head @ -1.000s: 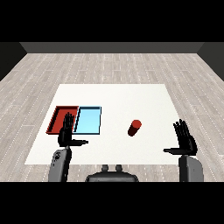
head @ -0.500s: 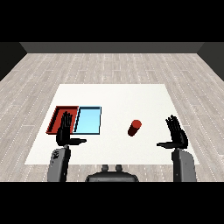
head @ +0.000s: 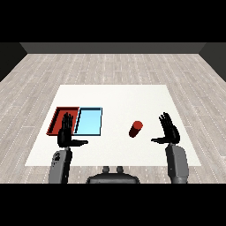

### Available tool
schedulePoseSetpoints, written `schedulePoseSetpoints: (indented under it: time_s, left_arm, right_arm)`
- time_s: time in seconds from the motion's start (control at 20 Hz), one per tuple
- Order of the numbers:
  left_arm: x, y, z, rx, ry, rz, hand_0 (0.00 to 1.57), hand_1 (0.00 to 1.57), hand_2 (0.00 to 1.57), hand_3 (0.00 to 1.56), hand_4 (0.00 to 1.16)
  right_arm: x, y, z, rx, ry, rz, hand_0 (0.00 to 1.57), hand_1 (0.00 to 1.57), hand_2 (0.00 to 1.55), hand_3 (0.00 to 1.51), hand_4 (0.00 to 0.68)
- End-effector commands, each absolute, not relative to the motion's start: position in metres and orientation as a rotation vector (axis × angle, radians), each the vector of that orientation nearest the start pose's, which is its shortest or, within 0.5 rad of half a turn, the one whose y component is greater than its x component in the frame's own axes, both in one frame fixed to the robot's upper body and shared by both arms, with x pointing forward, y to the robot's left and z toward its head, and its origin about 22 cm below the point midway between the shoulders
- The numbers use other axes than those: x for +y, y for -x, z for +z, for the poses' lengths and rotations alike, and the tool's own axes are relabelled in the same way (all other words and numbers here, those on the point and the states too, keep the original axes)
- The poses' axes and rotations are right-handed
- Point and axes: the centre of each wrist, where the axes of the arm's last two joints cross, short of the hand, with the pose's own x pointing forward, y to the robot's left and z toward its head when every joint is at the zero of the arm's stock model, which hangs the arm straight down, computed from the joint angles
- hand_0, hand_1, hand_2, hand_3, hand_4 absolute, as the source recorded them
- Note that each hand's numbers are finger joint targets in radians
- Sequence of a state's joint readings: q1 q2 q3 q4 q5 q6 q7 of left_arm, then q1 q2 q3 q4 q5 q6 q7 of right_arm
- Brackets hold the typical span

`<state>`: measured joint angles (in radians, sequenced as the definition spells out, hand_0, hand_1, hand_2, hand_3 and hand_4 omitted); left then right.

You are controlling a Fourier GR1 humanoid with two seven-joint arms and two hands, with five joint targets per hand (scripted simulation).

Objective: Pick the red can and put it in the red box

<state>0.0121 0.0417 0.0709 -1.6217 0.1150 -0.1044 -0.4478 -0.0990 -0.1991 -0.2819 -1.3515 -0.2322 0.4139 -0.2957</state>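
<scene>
Two grey forearms rise from the lower corners of the head view, each ending in a black hand held up over the near part of a white table (head: 114,95). Nearest on the robot's left side, the left hand (head: 66,134) stands with its fingers straight and spread upward and its thumb stuck out sideways toward the table's middle; it holds nothing. Its fingertips overlap the inside of the red tray (head: 58,118) in this view, though whether they touch it cannot be told. On the opposite side, the right hand (head: 167,132) is likewise open, fingers straight and fanned upward, thumb pointing inward toward the centre, and it too is empty.

Just beyond and inward of the right hand, the red can (head: 136,129) rests on the bare tabletop, standing upright. It lies near that hand's thumb but apart from it, and no finger curls round it. The can sits well apart from both trays, to their right, outside any compartment.

Farther along on the left half of the table, the red tray lies at the outer side and the light blue tray (head: 89,122) just beside it, their long edges meeting. Both trays hold nothing visible. Beyond the table, a pale wood-plank floor (head: 114,66) stretches to a dark wall.
</scene>
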Motion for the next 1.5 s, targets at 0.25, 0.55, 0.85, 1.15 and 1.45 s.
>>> schedulePoseSetpoints:
  time_s: [0.25,0.55,0.85,1.15,1.45]
  left_arm:
    - [0.235,-0.238,0.017,-2.075,0.063,0.071,0.0,0.0,0.0,0.0,0.0]
    - [0.261,-0.249,-0.002,-2.072,0.05,0.05,0.0,0.0,0.0,0.0,0.0]
    - [0.251,-0.244,-0.003,-2.078,0.064,0.062,0.0,0.0,0.0,0.0,0.0]
    - [0.258,-0.246,0.008,-2.078,0.055,0.05,0.0,0.0,0.0,0.0,0.0]
    - [0.258,-0.228,0.024,-2.064,0.098,0.056,0.0,0.0,0.0,0.0,0.0]
  right_arm:
    - [-0.319,-0.275,-0.02,-1.747,-0.251,-0.049,0.0,0.0,0.0,0.0,0.0]
    - [-0.293,-0.273,-0.031,-1.738,-0.274,-0.071,0.0,0.0,0.0,0.0,0.0]
    - [-0.288,-0.27,-0.04,-1.702,-0.333,-0.084,0.0,0.0,0.0,0.0,0.0]
    - [-0.264,-0.265,-0.041,-1.706,-0.341,-0.087,0.0,0.0,0.0,0.0,0.0]
    - [-0.266,-0.274,-0.066,-1.691,-0.364,-0.099,0.0,0.0,0.0,0.0,0.0]
